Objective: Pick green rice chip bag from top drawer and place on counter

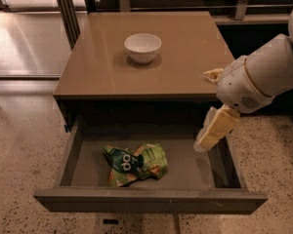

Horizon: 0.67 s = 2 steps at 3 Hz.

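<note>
My gripper hangs over the right end of the drawer; it is open. The chip bag lies on the drawer floor, left of the jaws and lower, well apart.

White bowl upright; speckled floor, dark post behind

You see a crinkly, shiny green rice chip bag on the smooth matt grey floor of the top drawer, a glossy tan counter above that drawer carrying a glazed white bowl, and the matt cream plastic gripper over its right end.
</note>
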Tool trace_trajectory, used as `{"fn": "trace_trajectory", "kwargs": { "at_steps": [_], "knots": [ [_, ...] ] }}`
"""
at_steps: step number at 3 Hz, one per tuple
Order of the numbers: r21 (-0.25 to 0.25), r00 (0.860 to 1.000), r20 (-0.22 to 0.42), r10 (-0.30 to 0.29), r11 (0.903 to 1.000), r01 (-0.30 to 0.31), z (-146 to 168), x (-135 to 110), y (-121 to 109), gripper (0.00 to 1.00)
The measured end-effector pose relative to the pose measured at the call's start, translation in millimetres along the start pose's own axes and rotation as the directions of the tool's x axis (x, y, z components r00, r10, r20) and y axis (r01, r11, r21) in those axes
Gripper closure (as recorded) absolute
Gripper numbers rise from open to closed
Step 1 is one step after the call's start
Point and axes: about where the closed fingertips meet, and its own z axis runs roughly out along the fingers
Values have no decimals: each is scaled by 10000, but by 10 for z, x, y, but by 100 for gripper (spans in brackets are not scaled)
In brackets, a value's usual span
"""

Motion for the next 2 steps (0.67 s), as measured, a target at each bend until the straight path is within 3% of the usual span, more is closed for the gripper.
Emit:
{"fn": "trace_trajectory", "kwargs": {
  "at_steps": [1,2],
  "knots": [
    [-281,9963,746,423,9988,-403,279,54,54,0],
    [-789,9757,1988,924,9938,-780,856,56,102,0]
  ]
}}
